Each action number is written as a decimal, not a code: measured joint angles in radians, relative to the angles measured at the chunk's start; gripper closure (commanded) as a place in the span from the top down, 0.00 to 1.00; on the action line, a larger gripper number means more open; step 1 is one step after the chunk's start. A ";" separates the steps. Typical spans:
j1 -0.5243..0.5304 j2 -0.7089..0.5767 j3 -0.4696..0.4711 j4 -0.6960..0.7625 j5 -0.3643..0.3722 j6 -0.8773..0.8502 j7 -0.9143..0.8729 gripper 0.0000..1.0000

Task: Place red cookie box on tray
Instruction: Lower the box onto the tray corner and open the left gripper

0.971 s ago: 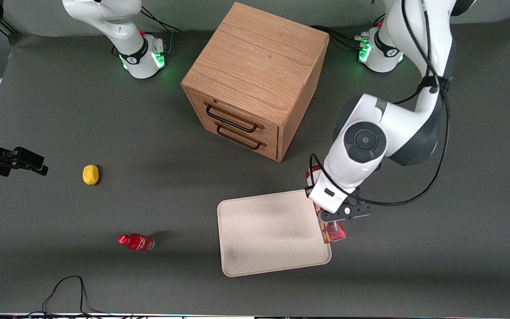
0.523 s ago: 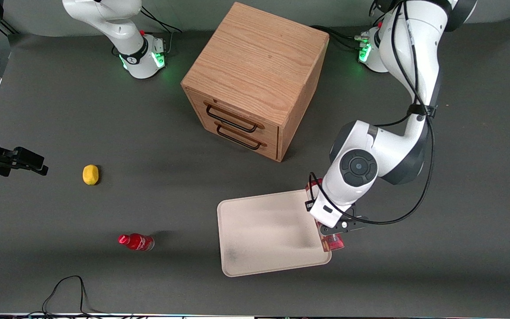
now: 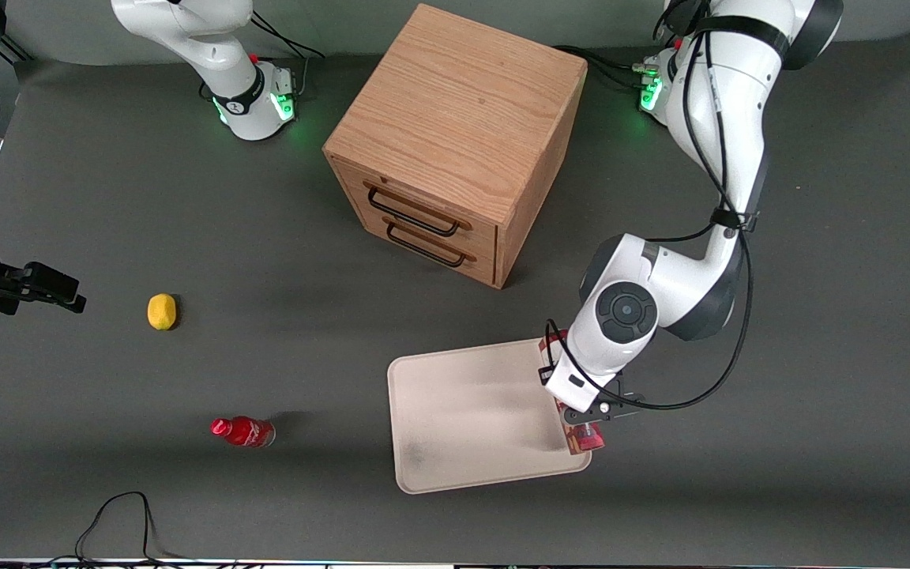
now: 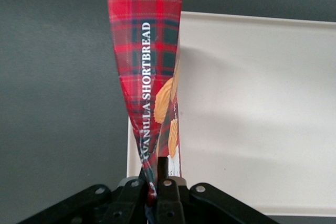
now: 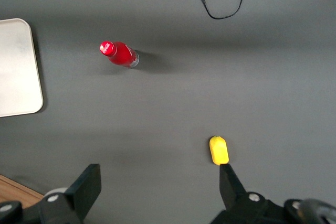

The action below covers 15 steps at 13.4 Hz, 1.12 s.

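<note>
The red cookie box (image 3: 584, 439) is a slim tartan carton with pictures of tan biscuits, held on its narrow edge. My left gripper (image 3: 586, 412) is shut on the middle of it, and the arm's wrist hides most of the carton in the front view. In the left wrist view the red cookie box (image 4: 149, 72) stretches away from the gripper (image 4: 156, 176), along the rim of the tray (image 4: 252, 103). The tray (image 3: 463, 411) is pale cream and flat. The box hangs over its rim at the working arm's end; I cannot tell if they touch.
A wooden two-drawer cabinet (image 3: 455, 142) stands farther from the front camera than the tray. A small red bottle (image 3: 243, 431) and a yellow fruit-like object (image 3: 161, 310) lie toward the parked arm's end. A black cable (image 3: 115, 514) loops at the near table edge.
The gripper has carried the box nearer to the front camera and slightly inward over the tray's rim, and the arm has sunk lower. Nothing else has moved.
</note>
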 measured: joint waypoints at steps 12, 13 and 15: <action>-0.001 0.065 -0.002 -0.018 0.008 0.087 -0.006 1.00; -0.001 0.064 -0.002 -0.017 0.008 0.088 -0.006 1.00; -0.001 0.049 -0.002 -0.009 0.006 0.071 -0.008 1.00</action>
